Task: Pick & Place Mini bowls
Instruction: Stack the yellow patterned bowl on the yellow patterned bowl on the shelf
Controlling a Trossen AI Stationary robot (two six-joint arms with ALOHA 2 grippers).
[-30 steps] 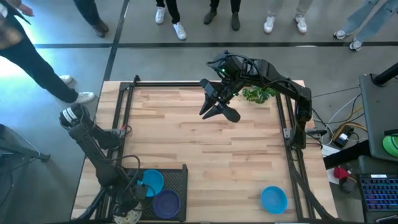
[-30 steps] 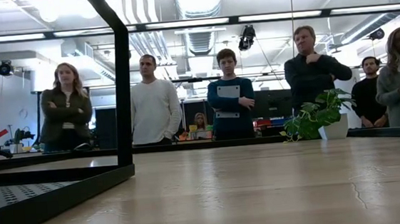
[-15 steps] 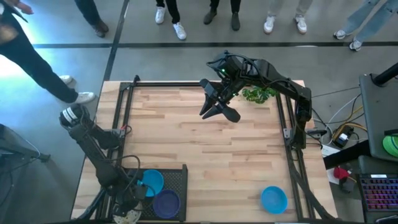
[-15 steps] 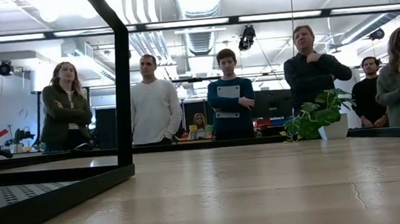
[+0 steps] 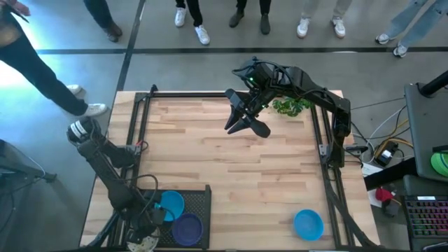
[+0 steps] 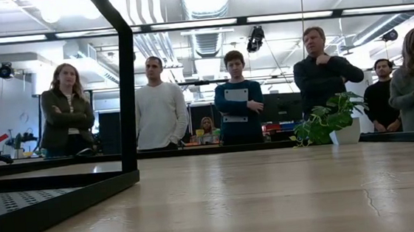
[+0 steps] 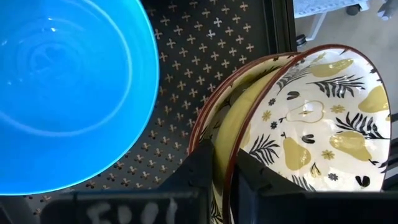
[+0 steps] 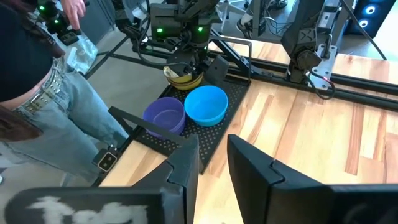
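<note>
Mini bowls are the things we are handling, and we are starting at our left gripper (image 7: 224, 180), which is down at the near left corner of the table. In the left wrist view its two dark fingers (image 7: 194, 171) are standing on either side of the rim of a cream bowl with pear pattern (image 7: 311, 118); the rim is passing through the narrow gap between them. We are judging that we are pinching this rim, or just letting it go, but whether the pads are really pressing we cannot tell. The bowl is tilting on its edge over the black perforated tray (image 7: 205, 68), probably because a shallow bowl is easiest to take by the rim.

Just beside it on the tray a bright blue bowl (image 7: 62, 93) is sitting, and in the high view a purple bowl (image 5: 187, 228) is lying next to that one. We are thinking the tray is the collecting place, since four bowls are gathering there.

One more blue bowl (image 5: 308, 224) is waiting alone near the right front corner of the wooden table (image 5: 231, 168), well apart from the tray.

Our right gripper (image 8: 211, 162) is hovering high over the far middle of the table with its fingers a little apart and nothing between them. A green plant (image 5: 290, 106) is standing near that arm.
</note>
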